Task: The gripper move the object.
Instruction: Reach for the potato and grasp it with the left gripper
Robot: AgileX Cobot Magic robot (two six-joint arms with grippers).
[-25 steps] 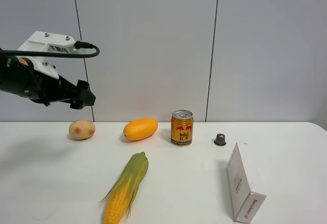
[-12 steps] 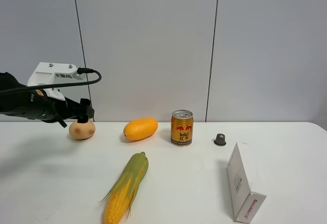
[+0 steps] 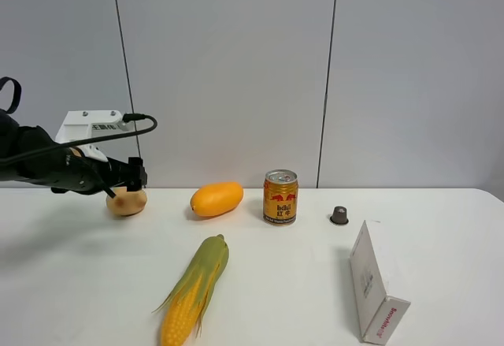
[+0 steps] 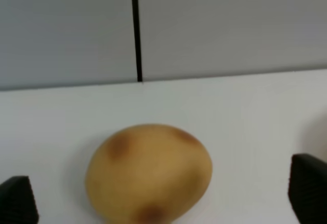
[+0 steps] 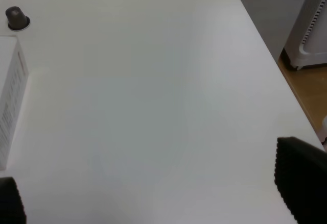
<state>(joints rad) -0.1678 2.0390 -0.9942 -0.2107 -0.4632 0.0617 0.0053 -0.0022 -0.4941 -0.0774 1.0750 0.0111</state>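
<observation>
The tan potato-like object (image 3: 128, 202) with reddish-brown blotches lies on the white table at the back left. My left gripper (image 3: 135, 179), on a black arm with cables and a white labelled part, hangs just in front of and over it, hiding its top. In the left wrist view the object (image 4: 148, 172) sits between my two black fingertips (image 4: 308, 189), which stand wide apart and clear of it. My right gripper (image 5: 153, 203) is open over bare table; it is out of the high view.
An orange mango (image 3: 216, 199), a gold drink can (image 3: 280, 197) and a small dark capsule (image 3: 339, 215) stand along the back. A corn cob (image 3: 194, 288) lies at the front middle. A white box (image 3: 373, 283) stands at the front right. The table's right edge (image 5: 276, 60) shows.
My left arm has come down and forward toward the object, but the open fingers are still above and short of it. The object and the other things have not moved.
</observation>
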